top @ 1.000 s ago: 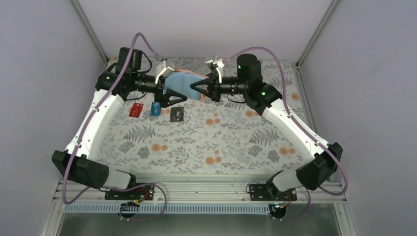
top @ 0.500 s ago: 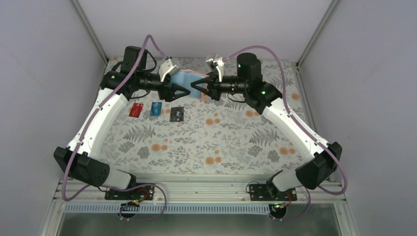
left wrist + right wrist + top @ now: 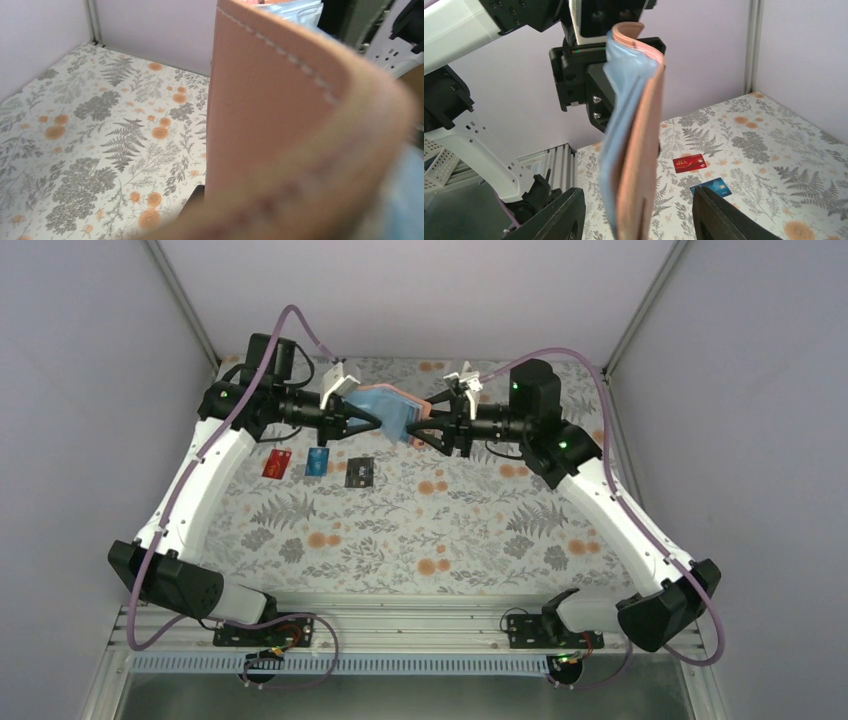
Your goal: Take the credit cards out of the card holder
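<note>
Left gripper (image 3: pixel 368 423) was clamped shut on the card holder (image 3: pixel 392 408), pinching one flap and holding it up off the table (image 3: pixel 450 530) at the far middle. Right gripper (image 3: pixel 425 430) sat at the opposite side with its jaws apart. The wrist view showed the holder's edge between the fingers with a gap on both sides, so it had no grip on anything. The holder hung roughly on edge and partly folded, tan outside, light blue pockets inside.

Red card (image 3: pixel 278 463), blue card (image 3: pixel 317 461) and black card (image 3: pixel 359 472) lay flat in a row on the table, near the left arm and below the holder, each apart from the others. No card showed sticking out of the pockets, though the pocket mouths could not be seen fully. Task looked as good as done.

Handling: the holder looked light and soft, and the flap curved visibly under the pinch. It would likely flop or fold shut if held by a corner only. Best hold is probably a full flap near the stitched rim or the spine. The cards looked thin, stiff and slick, so a pinch along a short edge seemed safest.
</note>
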